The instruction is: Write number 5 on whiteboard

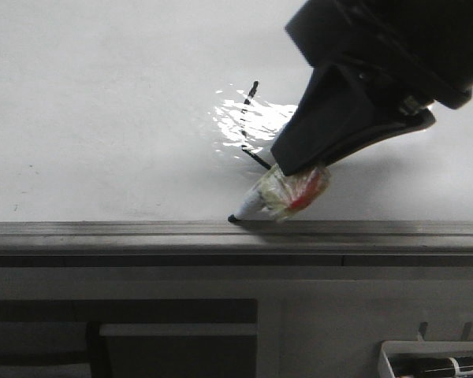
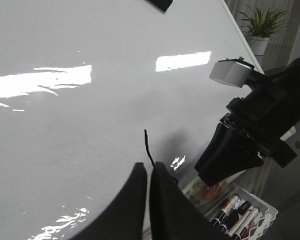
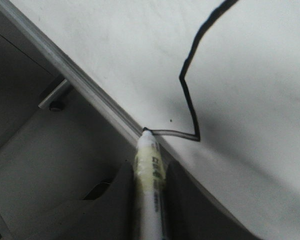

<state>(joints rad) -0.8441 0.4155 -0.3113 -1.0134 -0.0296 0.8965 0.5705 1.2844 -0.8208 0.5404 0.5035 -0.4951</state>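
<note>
The whiteboard (image 1: 102, 118) fills the front view, with its grey rail (image 1: 102, 232) along the near edge. My right gripper (image 1: 299, 169) is shut on a white marker (image 1: 280, 195). The marker's black tip (image 3: 146, 131) touches the board right at the rail. The number 5 (image 3: 190, 100) is a thin black line: an upright stroke, an angular bend, and a tail that runs to the tip. It also shows in the front view (image 1: 248, 118) and the left wrist view (image 2: 147, 150). My left gripper (image 2: 149, 170) is shut and empty, above the board.
A small white tray (image 2: 240, 215) with several markers sits past the board's rail, also seen at the lower right of the front view (image 1: 433, 362). Bright glare (image 1: 252, 122) lies on the board over the stroke. A potted plant (image 2: 260, 25) stands far off.
</note>
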